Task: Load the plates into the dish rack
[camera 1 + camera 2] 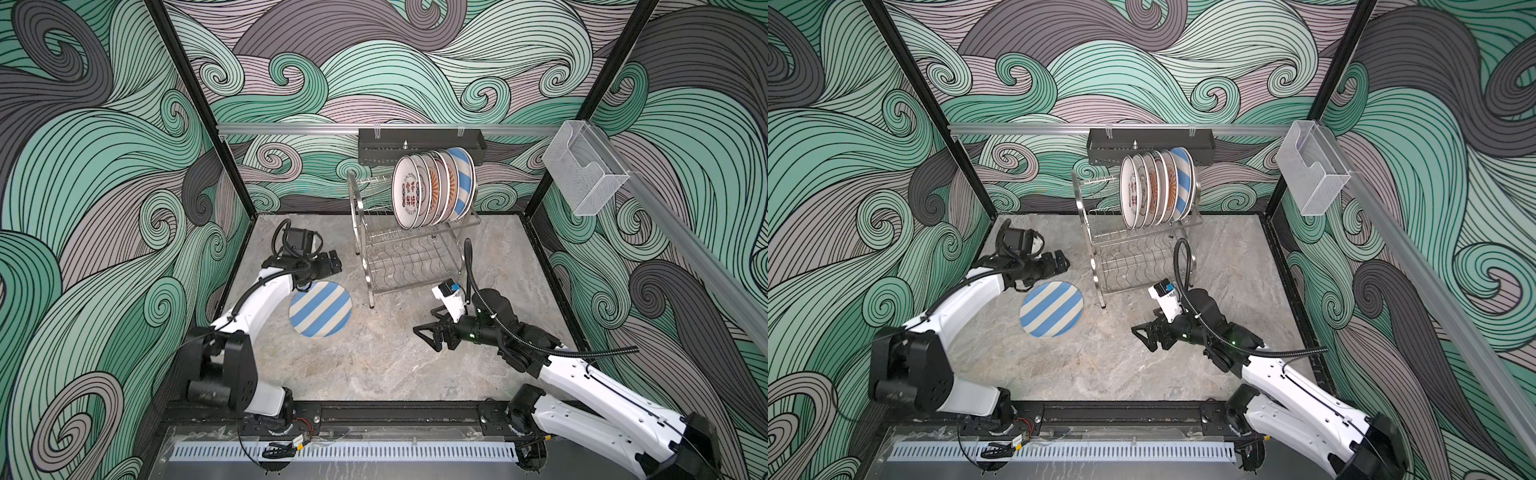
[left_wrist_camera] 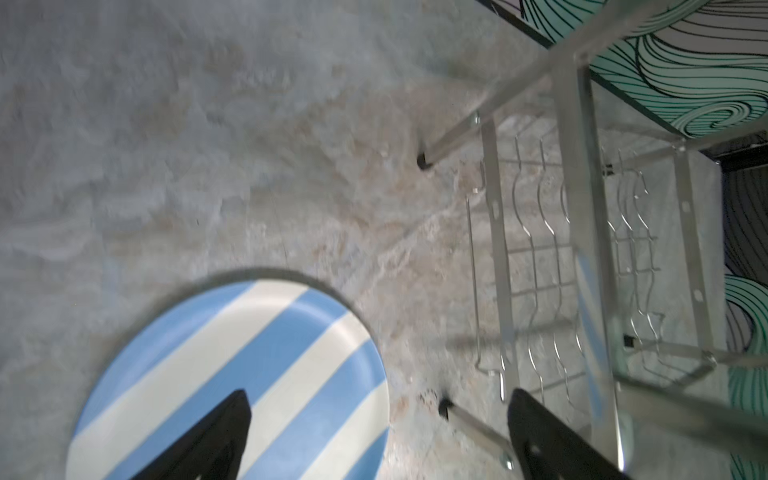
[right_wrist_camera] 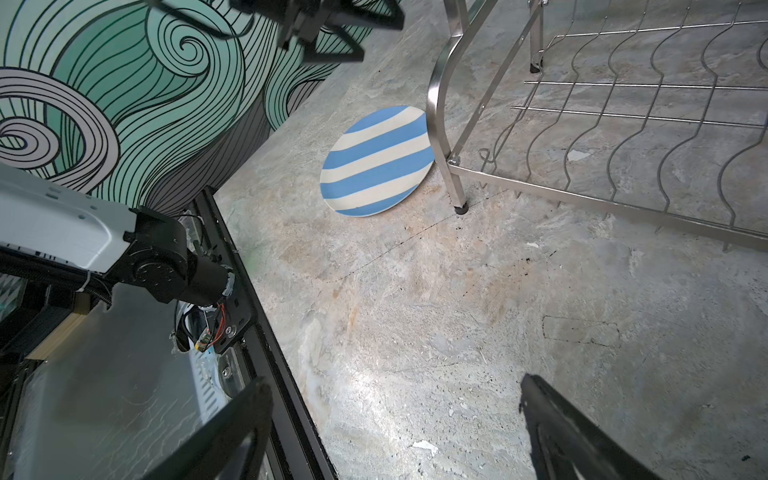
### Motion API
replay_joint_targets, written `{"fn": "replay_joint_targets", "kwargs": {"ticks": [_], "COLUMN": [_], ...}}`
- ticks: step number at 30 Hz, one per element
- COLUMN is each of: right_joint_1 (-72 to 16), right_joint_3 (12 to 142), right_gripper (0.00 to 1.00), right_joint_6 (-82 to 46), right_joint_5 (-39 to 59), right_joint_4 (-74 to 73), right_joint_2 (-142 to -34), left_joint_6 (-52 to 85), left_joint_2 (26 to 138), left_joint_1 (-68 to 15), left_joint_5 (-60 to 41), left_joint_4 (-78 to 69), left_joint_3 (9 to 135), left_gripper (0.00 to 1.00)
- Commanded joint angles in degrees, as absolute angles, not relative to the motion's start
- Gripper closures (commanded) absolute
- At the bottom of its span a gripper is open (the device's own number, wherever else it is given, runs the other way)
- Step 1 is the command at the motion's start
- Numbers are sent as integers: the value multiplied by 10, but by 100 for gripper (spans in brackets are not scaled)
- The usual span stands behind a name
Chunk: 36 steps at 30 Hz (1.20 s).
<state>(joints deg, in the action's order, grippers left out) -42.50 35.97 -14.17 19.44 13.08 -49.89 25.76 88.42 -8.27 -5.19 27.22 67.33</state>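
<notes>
One striped plate [image 1: 320, 309] lies flat on the bench [image 1: 395, 365], well below and slightly to the near side of the left fingers [image 1: 333, 261], which are spread wide and hold nothing. In the left wrist view one finger is seen over the plate's striped face and its partner out toward the dish rack [image 1: 411, 266]. The right fingers [image 1: 429, 336] are likewise spread and empty, held well above bare bench, with the plate well ahead of them and the rack's front leg [image 3: 459, 205] off to one side. The racked plates [image 1: 432, 189] are stood on edge in the upper tier, packed at the end farther from the left fingers, with free slots at the nearer end. The step in hand is judged to be the pick-up of this last plate. It would be done best if the left fingers were lowered at the rim rather than the middle, with one tip slid under the raised lip and the other laid on the face — a flat glazed plate offers little other purchase. The pinch should be closed firmly before any lift, as the glaze is likely to be slippery. The rim nearest the rack leg is best avoided, since little room is judged to be there. Once lifted, the plate should be turned on edge and lowered straight into a free slot — clear of the neighbouring plate.
</notes>
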Motion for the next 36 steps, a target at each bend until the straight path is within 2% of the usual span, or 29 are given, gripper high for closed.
{"fn": "replay_joint_targets", "kwargs": {"ticks": [1, 6, 12, 28, 36], "right_joint_1": [-424, -424, -424, -425, -424], "right_joint_3": [374, 376, 381, 385, 381], "right_gripper": [7, 7, 6, 5, 5], "right_joint_6": [-148, -146, -143, -148, -158], "right_joint_5": [205, 211, 240, 262, 269], "right_joint_4": [133, 137, 133, 131, 121], "right_joint_2": [-494, -494, -521, -554, -558], "left_joint_6": [205, 197, 189, 173, 182], "left_joint_2": [973, 1076, 1144, 1200, 1185], "left_joint_1": [-66, -51, -40, -30, -17], "left_joint_5": [1, -62, -82, -120, -154], "left_joint_4": [308, 323, 321, 324, 292], "left_joint_3": [771, 869, 886, 876, 809], "left_gripper": [1, 1, 2, 1, 1]}}
